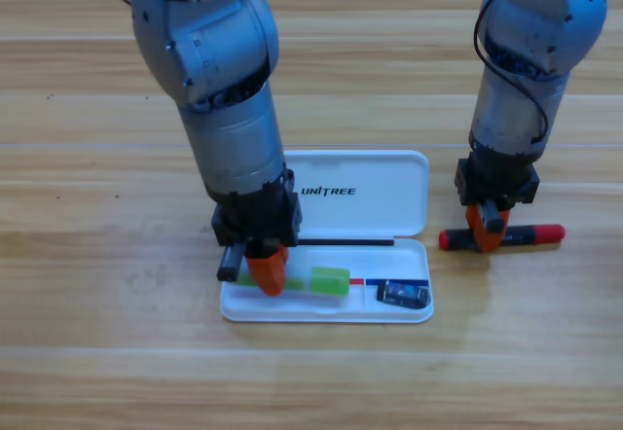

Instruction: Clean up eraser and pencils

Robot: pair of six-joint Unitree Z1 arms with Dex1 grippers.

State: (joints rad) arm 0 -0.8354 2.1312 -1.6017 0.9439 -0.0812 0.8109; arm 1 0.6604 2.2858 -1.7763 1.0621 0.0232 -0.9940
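Left gripper point(265, 272) is down in the long compartment of the white case point(409, 218), in the lower middle of the frame, and its orange jaws sit over the pale end of the green pencil point(328, 281); I cannot tell if they grip it or are already loose. This pencil lies flat in the case with its bright green cap toward the right, so I judge that the step in hand is laying it in. Next move for this arm would be to let go, if it has not, and rise straight up so the pencil does not roll out. Right gripper point(486, 231), at the right middle of the frame, stands over the black and red pencil point(531, 234), which lies on the table point(97, 352) just beside the right edge of the case; its jaws appear to touch the barrel, but their opening is hidden. That pencil needs a firm grip, a lift and a carry leftward into the case. Already stored is the eraser point(403, 295), in the small compartment at the lower right of the case.
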